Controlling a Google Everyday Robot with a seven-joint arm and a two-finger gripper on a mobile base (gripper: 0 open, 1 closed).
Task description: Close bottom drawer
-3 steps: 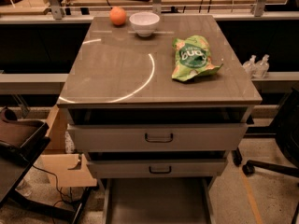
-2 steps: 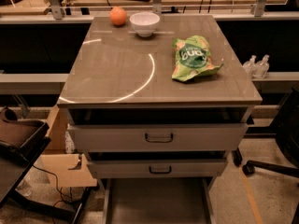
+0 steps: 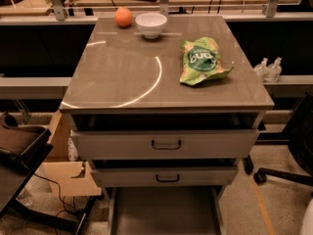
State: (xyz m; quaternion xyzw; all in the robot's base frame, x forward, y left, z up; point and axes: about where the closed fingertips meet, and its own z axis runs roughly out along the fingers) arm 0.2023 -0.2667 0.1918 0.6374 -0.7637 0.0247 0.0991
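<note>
The bottom drawer is nearest, at the lower edge of the view. It is pulled well out, showing its wide, flat grey floor with nothing on it. Its front panel and handle lie below the frame. The gripper is nowhere in view, so I cannot tell whether its claw is open or closed.

Just above and behind, the middle drawer sits slightly out, with a dark loop handle. Above that, the top drawer also stands a little proud of the cabinet.

On the cabinet top, a green snack bag lies toward the right. At the far edge, a white bowl stands just beside an orange.

Nothing has shifted over the last second, and the drawer stands as far out as it did. The closing push does not appear to have begun, so the whole task seems still ahead.
</note>
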